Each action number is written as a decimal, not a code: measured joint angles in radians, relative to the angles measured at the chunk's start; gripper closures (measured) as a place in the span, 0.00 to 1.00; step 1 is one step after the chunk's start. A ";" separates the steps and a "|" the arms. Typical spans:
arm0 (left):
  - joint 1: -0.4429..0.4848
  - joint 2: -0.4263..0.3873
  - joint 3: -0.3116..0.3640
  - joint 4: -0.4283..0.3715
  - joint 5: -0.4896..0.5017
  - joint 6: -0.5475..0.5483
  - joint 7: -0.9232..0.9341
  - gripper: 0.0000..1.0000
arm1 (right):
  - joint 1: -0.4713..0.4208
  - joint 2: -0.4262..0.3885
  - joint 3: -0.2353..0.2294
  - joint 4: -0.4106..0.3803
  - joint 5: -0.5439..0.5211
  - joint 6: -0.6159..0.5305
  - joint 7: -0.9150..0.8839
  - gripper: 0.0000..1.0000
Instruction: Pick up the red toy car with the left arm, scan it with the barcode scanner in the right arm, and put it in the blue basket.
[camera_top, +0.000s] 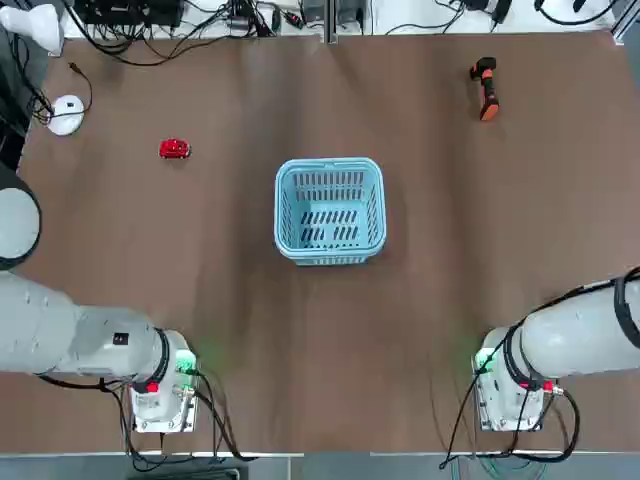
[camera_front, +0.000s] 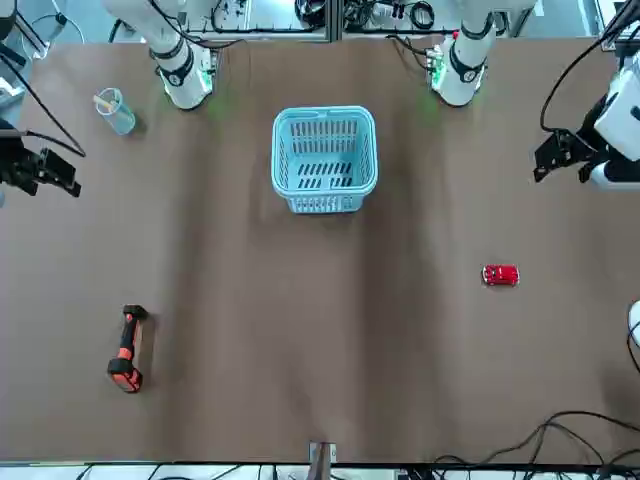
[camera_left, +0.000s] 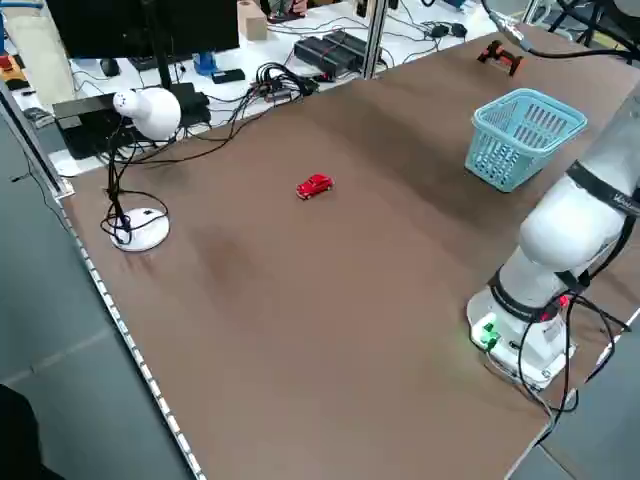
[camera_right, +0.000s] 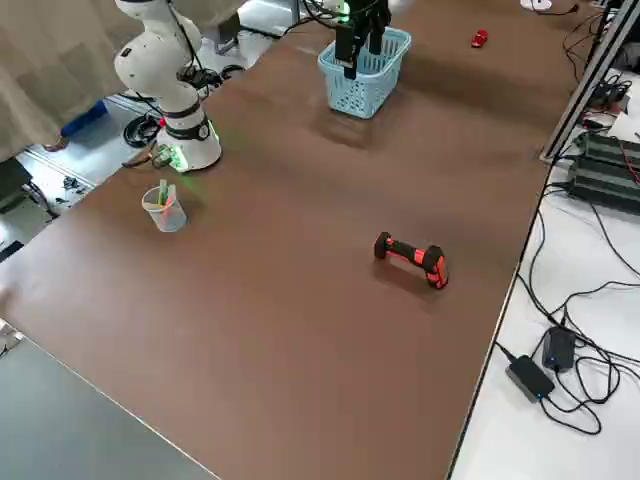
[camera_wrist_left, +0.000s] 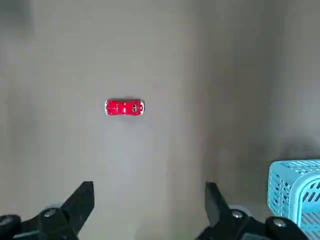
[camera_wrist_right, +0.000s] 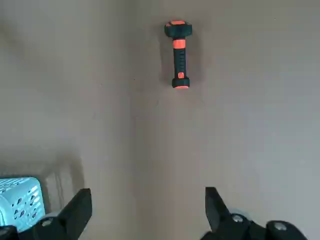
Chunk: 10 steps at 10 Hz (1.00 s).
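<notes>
No readable text, labels, brands, numbers or signs on anything in view

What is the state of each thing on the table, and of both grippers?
Car: on its wheels, not held, outside the basket.
Scanner: lying on the table, not held.
Basket: upright, empty.
Cup: upright, with some sticks in it.
Left gripper: jaws open, nothing between them, above the table.
Right gripper: jaws open, nothing between them, above the table.
</notes>
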 joint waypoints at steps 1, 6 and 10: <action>0.000 0.000 0.000 0.000 0.000 0.000 0.000 0.02 | 0.000 0.000 0.000 0.000 0.000 0.000 0.002 0.00; 0.005 0.002 0.011 0.000 -0.009 -0.001 -0.107 0.02 | 0.000 0.000 -0.001 0.000 0.000 -0.001 0.004 0.00; 0.025 0.030 0.081 -0.018 -0.022 0.040 -0.435 0.02 | 0.001 0.054 0.000 -0.009 0.000 0.055 0.004 0.00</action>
